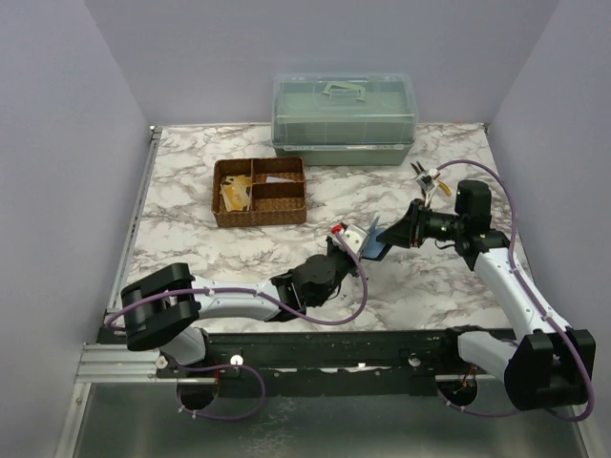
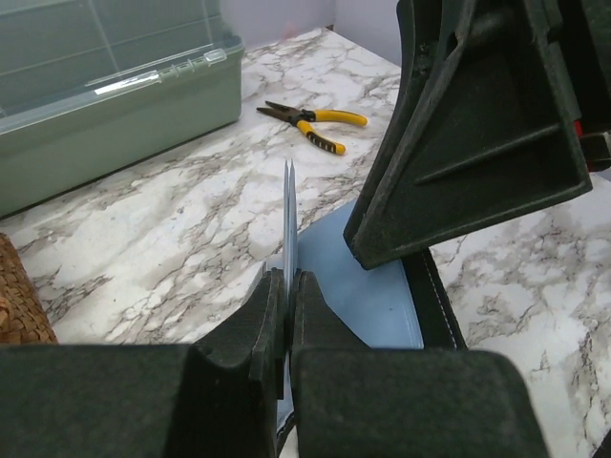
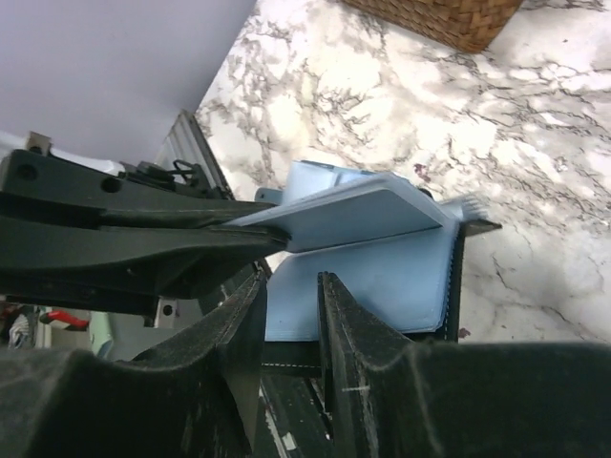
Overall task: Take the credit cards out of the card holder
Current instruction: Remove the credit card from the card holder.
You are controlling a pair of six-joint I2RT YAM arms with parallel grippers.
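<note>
The left pincer (image 2: 288, 286) clamps the card holder (image 3: 372, 277) by its raised flap. The right pincer (image 3: 291, 286), narrow, faces its open side; grip unclear.

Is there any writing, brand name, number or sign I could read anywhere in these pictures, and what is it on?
No text can be read in any view.
Box: no label shows on lid or walls.
Pliers: no marking visible.
Card holder: plain blue inside, no print showing.
Basket: the things in it are too small to read.
</note>
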